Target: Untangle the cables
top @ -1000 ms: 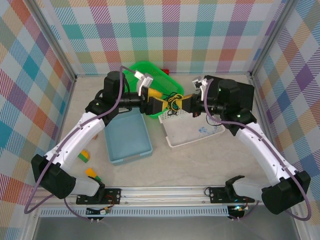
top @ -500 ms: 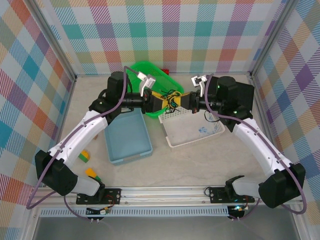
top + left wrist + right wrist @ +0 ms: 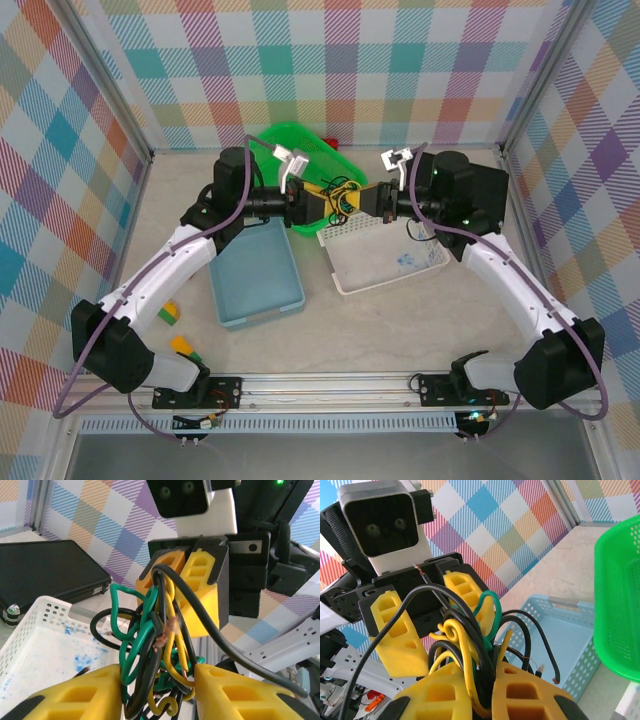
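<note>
Where both tools (image 3: pixel 320 206) (image 3: pixel 360 203) meet, cables (image 3: pixel 341 197) btwn

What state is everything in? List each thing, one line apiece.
cables: tangled in one knot, held in the air between both arms
left end effector: closing on the cables
right end effector: shut on the cables
white basket: upright on the table, blue smudges inside
blue tray: upright, empty
green basket: upright, partly hidden by the arms
black case: lid shut
</note>
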